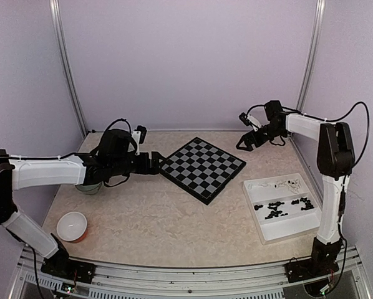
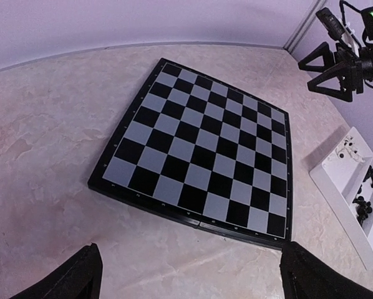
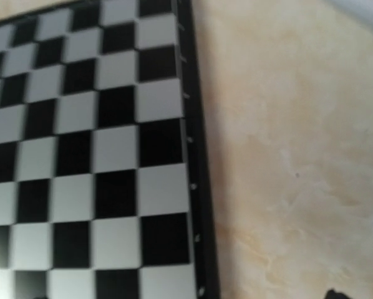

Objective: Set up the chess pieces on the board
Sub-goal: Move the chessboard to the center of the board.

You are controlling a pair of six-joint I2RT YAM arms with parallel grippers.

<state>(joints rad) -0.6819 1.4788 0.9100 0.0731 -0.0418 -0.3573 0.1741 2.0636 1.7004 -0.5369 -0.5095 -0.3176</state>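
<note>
Squares of black and grey pattern the flat, black-rimmed chessboard point(image 1: 202, 169) mid-table; tiny black and cream chess pieces point(image 1: 280, 207) lie in a white rectangular tray point(image 1: 287, 228) nearby. Left gripper point(image 1: 158, 163) and right gripper point(image 1: 244, 143) both gape.

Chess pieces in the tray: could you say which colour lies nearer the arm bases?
The black pieces, clustered across the tray's middle; the cream-white pieces sit at its far end.
</note>
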